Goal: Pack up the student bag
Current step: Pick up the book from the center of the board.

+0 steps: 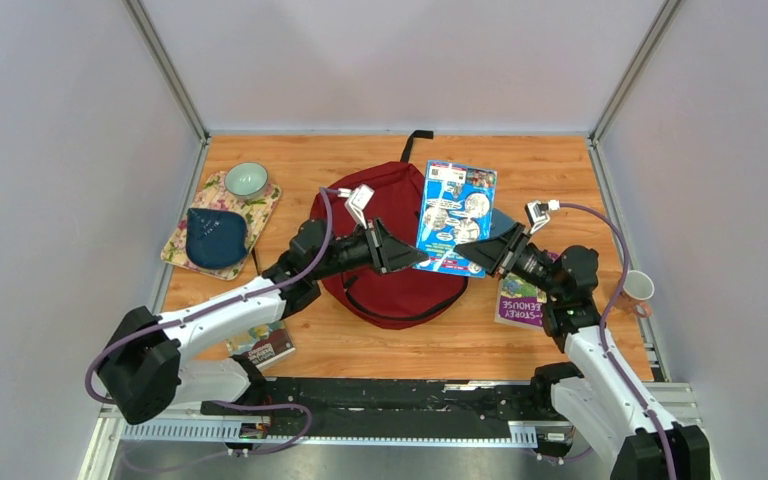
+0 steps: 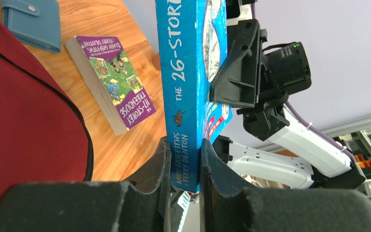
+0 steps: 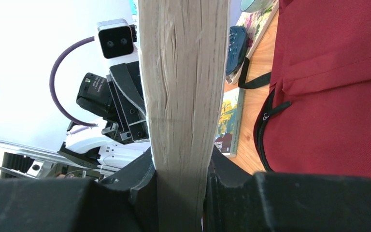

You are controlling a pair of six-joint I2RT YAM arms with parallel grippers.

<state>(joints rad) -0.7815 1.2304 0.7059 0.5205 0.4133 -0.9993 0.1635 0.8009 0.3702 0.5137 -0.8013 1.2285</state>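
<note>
The student bag, a dark red backpack with black zips and a black top loop, lies flat at the middle of the wooden surface. Its loop points to the far edge.

Both arms hold one blue paperback in the air over the bag's right side, its cover turned up to the overhead camera. The left gripper has its jaws closed on the near left corner. The left wrist view shows them pinching the spine, which reads "THE 26-STOR…" with the authors' names Andy Griffiths and Terry Denton. The right gripper has its jaws closed on the near right corner, and its wrist view shows the pale page edges clamped between them.

A purple paperback lies on the surface to the right of the bag, partly under the right arm. A teal wallet with a snap lies just beyond it. A mug stands near the right edge.

At the far left, a floral placemat carries a pale green bowl and a dark blue dish. Another paperback lies near the left arm, partly hidden by it.
</note>
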